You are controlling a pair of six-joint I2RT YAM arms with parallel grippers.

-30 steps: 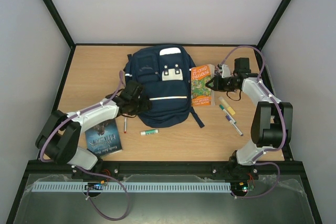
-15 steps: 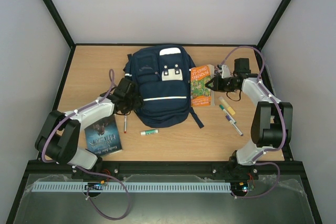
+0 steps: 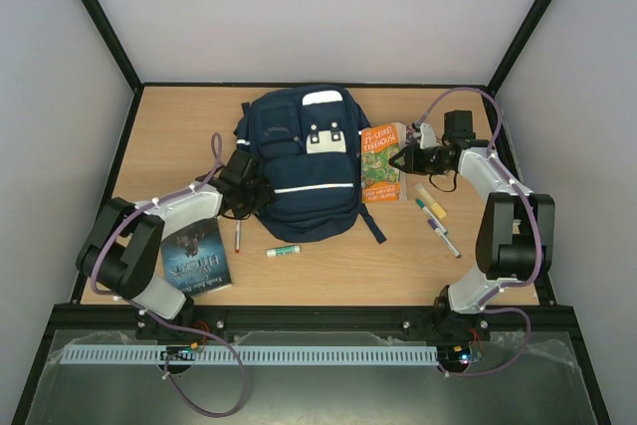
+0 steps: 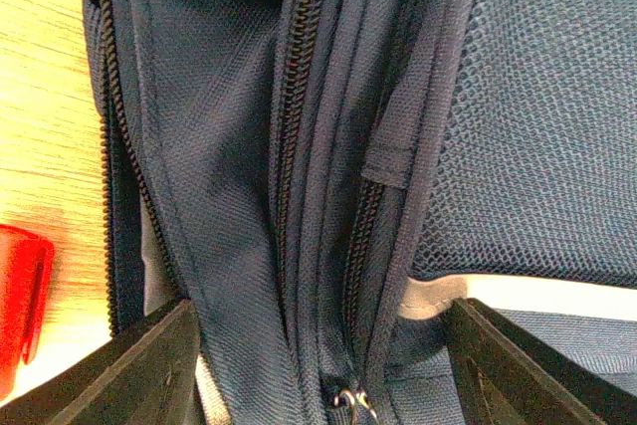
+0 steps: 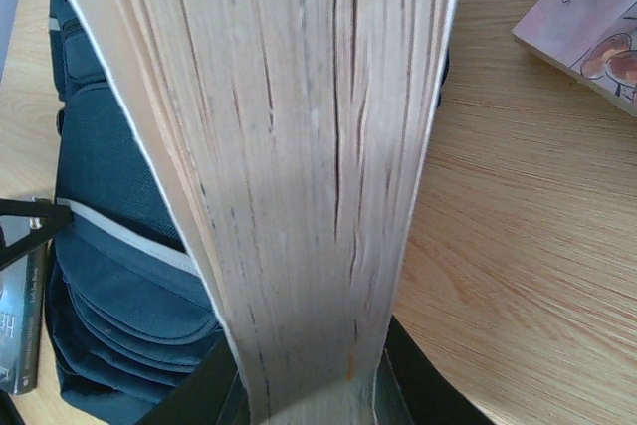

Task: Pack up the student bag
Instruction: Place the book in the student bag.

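1. The left pincer is standing wide open with nothing in its grip. Its two fingers are straddling the side seams of the backpack, probably to catch the zip, whose pull is lying between them at the near edge of the wrist view.
2. The right pincer is gripping the orange book by its page edge. It is holding the book tilted up just beside the backpack's right flank, apparently waiting to put it in.
3. The backpack is lying flat in the middle of the counter, front pocket up. One of its zips is open, the two rows of teeth parted above the pull.
4. On the left, a red pen is lying just beside the left pincer, close enough to be knocked. A dark book is sitting nearer the arm's base, and a small white-and-green tube is lying below the backpack.
5. On the right, several pens are lying below the raised book, and a second book is resting flat on the counter near it.
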